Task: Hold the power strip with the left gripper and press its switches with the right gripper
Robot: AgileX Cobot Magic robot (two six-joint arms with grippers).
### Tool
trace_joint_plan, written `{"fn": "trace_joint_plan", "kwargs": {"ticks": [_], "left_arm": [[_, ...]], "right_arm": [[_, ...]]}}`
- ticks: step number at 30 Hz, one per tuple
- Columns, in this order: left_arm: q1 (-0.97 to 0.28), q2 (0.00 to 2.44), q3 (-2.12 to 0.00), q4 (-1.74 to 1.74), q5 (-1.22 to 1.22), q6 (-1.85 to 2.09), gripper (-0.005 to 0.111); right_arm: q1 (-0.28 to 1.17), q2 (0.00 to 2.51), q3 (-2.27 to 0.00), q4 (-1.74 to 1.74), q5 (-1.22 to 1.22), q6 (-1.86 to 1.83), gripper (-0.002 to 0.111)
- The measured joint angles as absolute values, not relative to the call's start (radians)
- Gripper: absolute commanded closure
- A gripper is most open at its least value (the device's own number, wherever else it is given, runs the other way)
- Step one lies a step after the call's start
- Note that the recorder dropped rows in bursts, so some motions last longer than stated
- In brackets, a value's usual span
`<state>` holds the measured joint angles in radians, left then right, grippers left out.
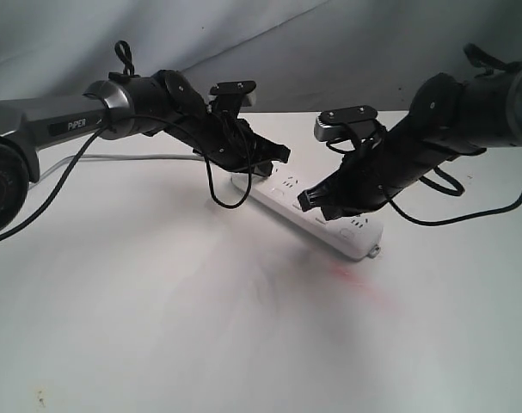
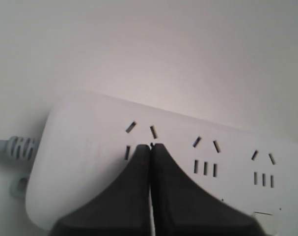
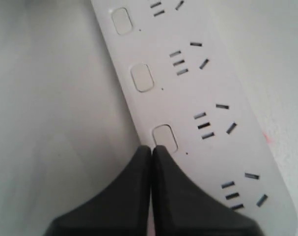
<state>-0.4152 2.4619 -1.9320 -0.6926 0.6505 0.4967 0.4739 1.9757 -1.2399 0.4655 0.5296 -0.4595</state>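
1. Power strip: lay diagonally on the white table, just right of centre in the exterior view, cord end toward the upper left, tab end toward the lower right. Trailed its grey cord off to the left edge.
2. Left gripper: angled in from the upper left on the PIPER arm, over the cord end of the strip. Clenched tight, fingers pressed flat together with nothing between them. Sat tip-down by the first socket group. Honestly couldn't tell whether it actually touched the plastic.
3. Right gripper: angled in from the upper right, over the middle of the strip. Also squeezed closed on nothing, fingers side by side. Pointed at the strip's long edge, right at the corner of one of the switches, not square on top of it.
4. Counted three of those buttons in the right wrist view, lined up along one edge, one per socket group.
5. Also spotted a faint red smudge on the table by the tab end.
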Motion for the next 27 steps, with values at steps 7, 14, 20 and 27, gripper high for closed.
{"fn": "trace_joint_plan", "kwargs": {"ticks": [7,14,20,27], "left_arm": [[-0.415,2.462,-1.932,-0.693,0.651,0.497,0.107],[-0.415,2.462,-1.932,-0.693,0.651,0.497,0.107],[-0.415,2.462,-1.932,-0.693,0.651,0.497,0.107],[-0.415,2.462,-1.932,-0.693,0.651,0.497,0.107]], "right_arm": [[0.48,1.988,-1.24,0.465,0.464,-0.464,0.108],[0.48,2.037,-1.242,0.471,0.44,-0.464,0.108],[0.48,2.047,-1.246,0.493,0.422,-0.467,0.108],[0.48,2.062,-1.256,0.504,0.409,-0.467,0.108]]}}
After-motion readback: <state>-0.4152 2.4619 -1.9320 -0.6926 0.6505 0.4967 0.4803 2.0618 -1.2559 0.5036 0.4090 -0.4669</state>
